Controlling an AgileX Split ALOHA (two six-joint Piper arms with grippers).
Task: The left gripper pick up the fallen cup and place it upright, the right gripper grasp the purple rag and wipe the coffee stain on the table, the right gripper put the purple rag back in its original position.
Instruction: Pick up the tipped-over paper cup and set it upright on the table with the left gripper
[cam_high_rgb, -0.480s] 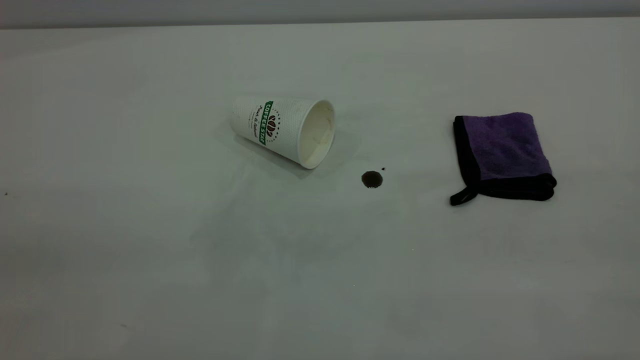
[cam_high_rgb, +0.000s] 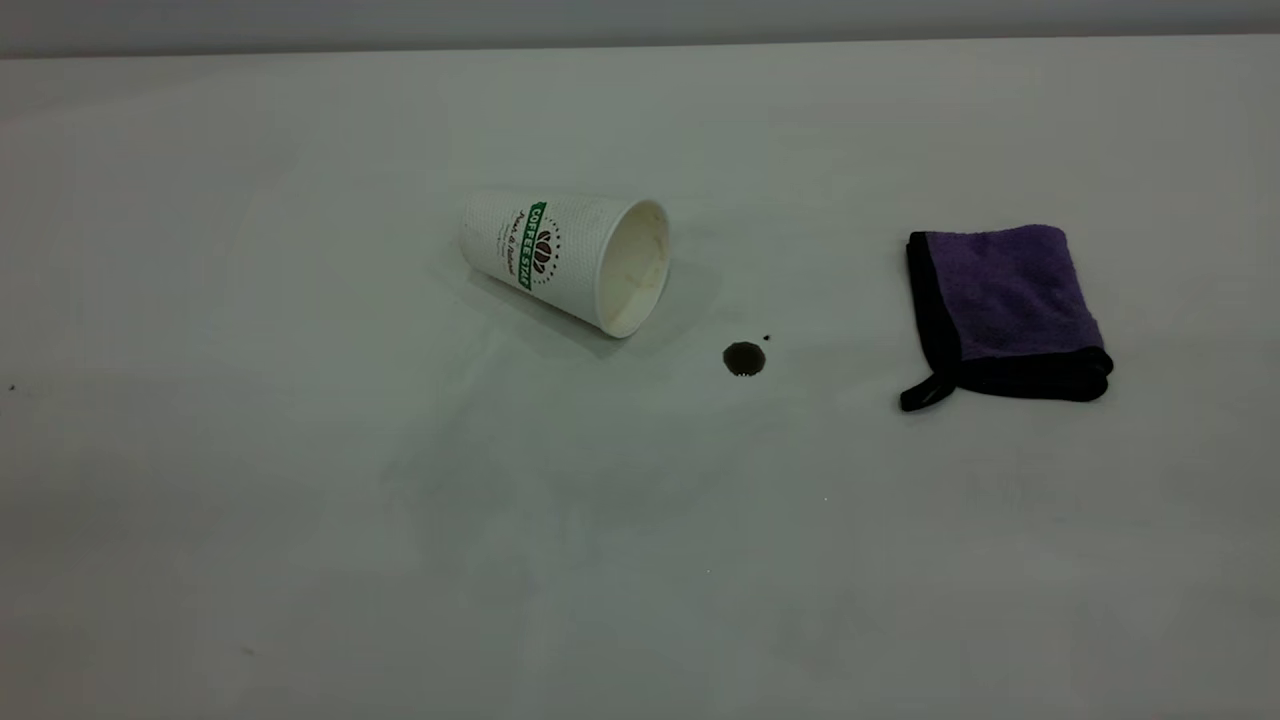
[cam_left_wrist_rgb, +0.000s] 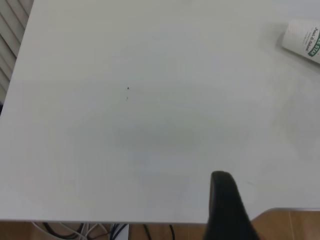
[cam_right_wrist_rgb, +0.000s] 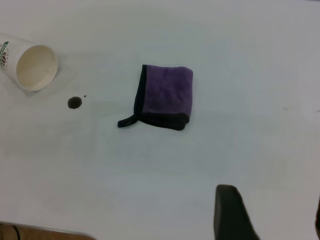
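One cup, one purple rag

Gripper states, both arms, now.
Left gripper: one finger in view, holding nothing; it is open.
Right gripper: open, empty.

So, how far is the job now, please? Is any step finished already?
Nothing looks done. The paper coffee cup lies on its side on the table, mouth toward the coffee stain, which is unwiped. The purple rag sits folded and untouched. Nothing is in hand: in each wrist view only a dark finger shows, well away from cup and rag. All three steps remain.
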